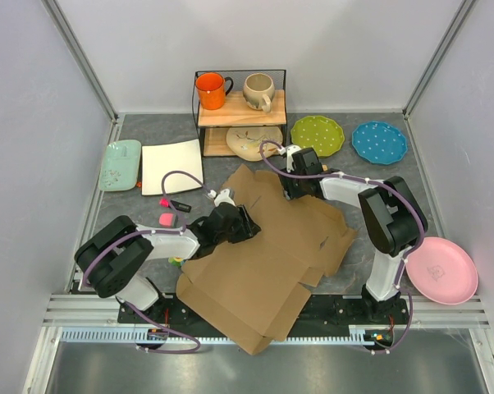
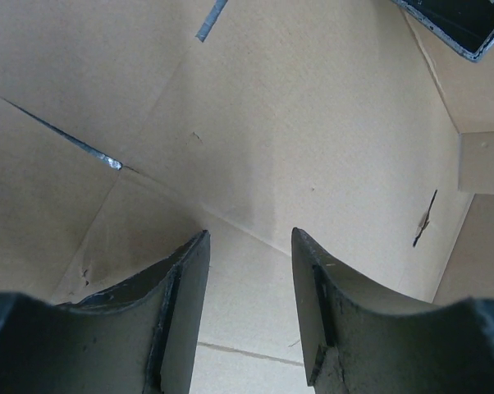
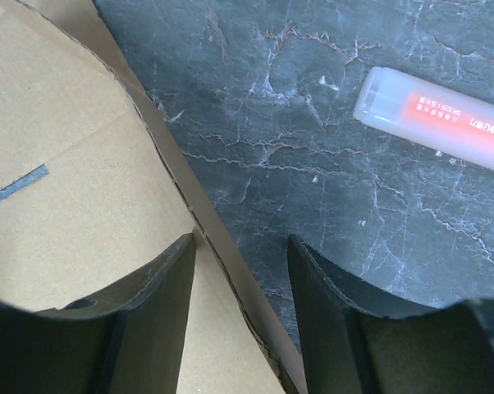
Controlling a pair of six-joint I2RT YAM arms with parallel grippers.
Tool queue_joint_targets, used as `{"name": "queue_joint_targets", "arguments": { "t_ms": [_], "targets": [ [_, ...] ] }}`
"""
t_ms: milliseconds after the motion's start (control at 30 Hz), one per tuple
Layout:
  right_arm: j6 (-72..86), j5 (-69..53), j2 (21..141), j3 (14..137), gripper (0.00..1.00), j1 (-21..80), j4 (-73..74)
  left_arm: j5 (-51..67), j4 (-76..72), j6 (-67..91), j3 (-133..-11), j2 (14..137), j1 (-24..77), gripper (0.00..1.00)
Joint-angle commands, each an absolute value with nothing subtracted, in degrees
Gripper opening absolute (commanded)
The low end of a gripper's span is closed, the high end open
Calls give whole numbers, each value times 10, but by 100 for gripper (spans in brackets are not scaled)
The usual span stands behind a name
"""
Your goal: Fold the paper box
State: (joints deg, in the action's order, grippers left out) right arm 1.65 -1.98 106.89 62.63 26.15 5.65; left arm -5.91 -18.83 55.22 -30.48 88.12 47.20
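The paper box [image 1: 263, 263] lay mostly flat at the near edge of the worktop [image 1: 378, 176] — folding barely begun, nearly all flaps yet undone; left hand [image 2: 249, 238] and right hand [image 3: 240, 242] gaped, holding nothing.

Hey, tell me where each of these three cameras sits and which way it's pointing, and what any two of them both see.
Top external: above and behind the arms, looking down on the table; both arms show, bases at the bottom, over the paper box.
Left wrist: on the left arm, facing past the open left hand at cardboard that fills the view.
Right wrist: on the right arm, facing down past the open right hand at the box's edge, bare table and a pale red-labelled tube.
Shared: both wrist views show the box's cardboard.
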Motion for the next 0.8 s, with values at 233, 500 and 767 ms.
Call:
{"name": "queue_joint_targets", "arguments": {
  "t_ms": [233, 500, 767],
  "targets": [
    [22, -4, 1051, 615, 44, 266, 83, -51, -120, 582, -264, 905, 470, 52],
    [-11, 88, 1004, 625, 0, 305, 93, -42, -63, 555, -282, 848, 470, 58],
    [-49, 233, 955, 700, 0, 402, 206, -105, 32, 441, -298, 641, 471, 67]
  ]
}}
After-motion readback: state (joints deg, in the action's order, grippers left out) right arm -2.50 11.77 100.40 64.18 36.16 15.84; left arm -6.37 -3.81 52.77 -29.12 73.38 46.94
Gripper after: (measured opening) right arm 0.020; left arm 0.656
